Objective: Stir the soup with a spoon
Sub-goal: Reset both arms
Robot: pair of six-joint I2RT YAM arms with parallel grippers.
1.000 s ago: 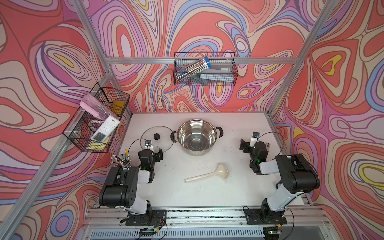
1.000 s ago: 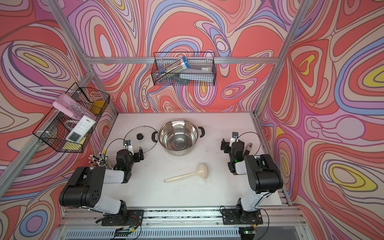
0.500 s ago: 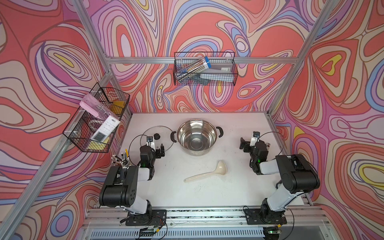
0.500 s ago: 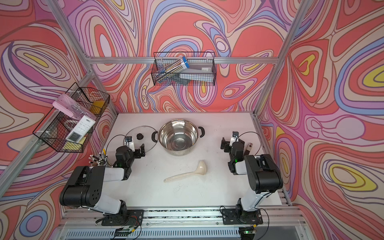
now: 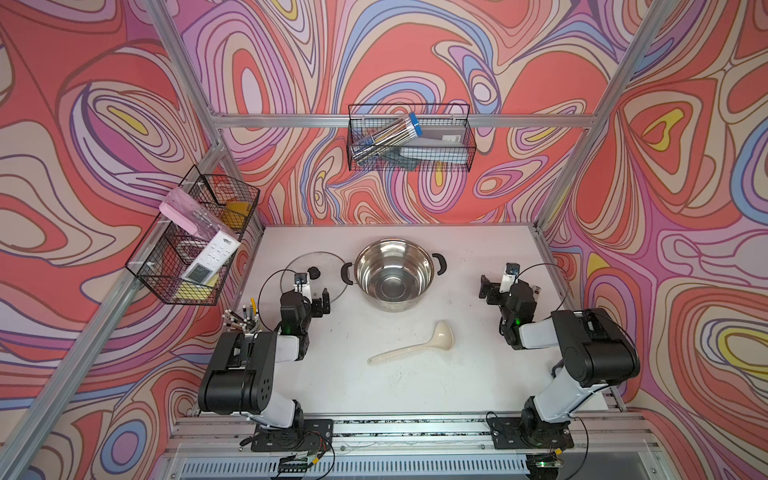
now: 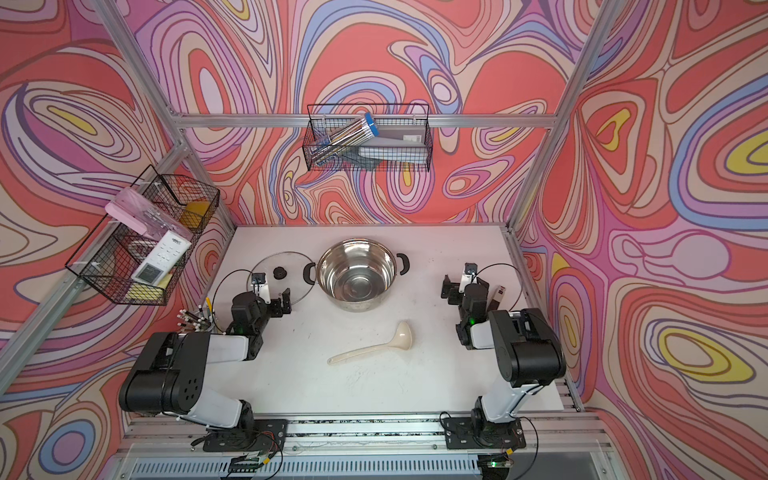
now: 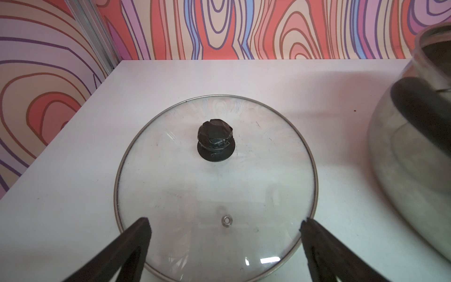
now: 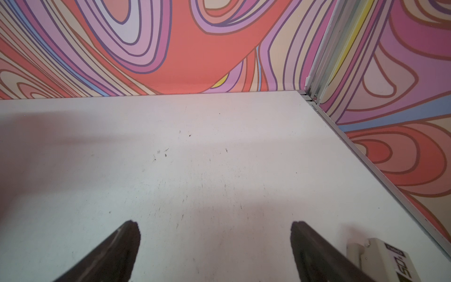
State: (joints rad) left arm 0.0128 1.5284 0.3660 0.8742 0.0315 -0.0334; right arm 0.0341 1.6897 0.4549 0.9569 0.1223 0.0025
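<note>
Swirl-patterned walls (image 5: 415, 50) enclose a white table (image 5: 478, 257).

A small white box (image 8: 380, 260) carries a black label with cut-off characters like "50-"; nothing else is legible.

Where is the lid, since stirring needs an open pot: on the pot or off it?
Off. The glass lid lies flat on the table beside the pot, whose inside shows uncovered in both top views.

Cream spoon (image 5: 409, 350) flat on table (image 5: 415, 390), near steel pot (image 5: 394, 278) w/o touching; bowl prob. facing up.
</note>
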